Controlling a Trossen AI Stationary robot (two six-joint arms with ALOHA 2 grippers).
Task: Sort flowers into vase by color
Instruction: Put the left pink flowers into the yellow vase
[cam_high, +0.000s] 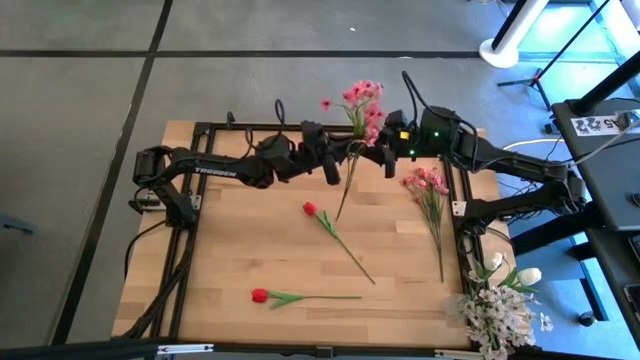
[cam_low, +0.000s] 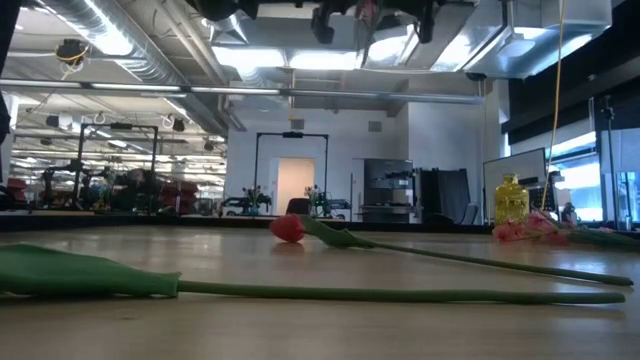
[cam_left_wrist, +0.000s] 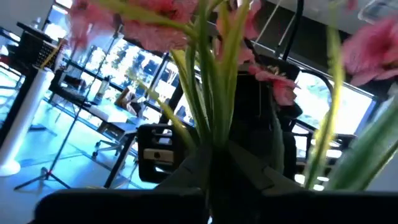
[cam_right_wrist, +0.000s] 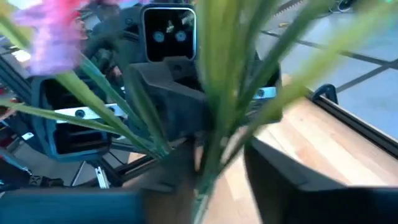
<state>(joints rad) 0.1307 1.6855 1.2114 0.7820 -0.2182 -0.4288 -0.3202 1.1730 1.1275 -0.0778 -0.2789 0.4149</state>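
Note:
A spray of small pink blossoms (cam_high: 364, 100) is held up above the table's far edge between both grippers, and its green stem (cam_high: 345, 190) slants down toward the near side. My left gripper (cam_high: 340, 156) comes from the left and is shut on the stems. My right gripper (cam_high: 378, 152) comes from the right and is closing around the same stems. Two red tulips (cam_high: 310, 208) (cam_high: 260, 296) lie flat on the wooden table (cam_high: 250, 240). A second pink spray (cam_high: 428, 184) lies near the right edge. The vase cannot be made out under the arms in the high view. My left gripper pinches the pink spray's bundle of stems (cam_left_wrist: 208, 127) between its two fingers, below the blossoms. It comes roughly level from the table's left, across the stems. The spray is lifted clear, blossoms up and toward the far edge. My right gripper has the same stems (cam_right_wrist: 214, 124) between its two parted fingers, close to the left gripper's hold. It reaches in roughly level from the table's right, across the stems. The lower stem (cam_low: 362, 42) hangs free, high above the table.
White tulips and tiny white blossoms (cam_high: 500, 300) sit at the near right corner, past the table's frame. A yellow bottle-shaped vessel (cam_low: 511, 198) shows beyond the lying pink spray (cam_low: 525, 230) in the low view. The black frame (cam_high: 190, 250) runs along the table's sides.

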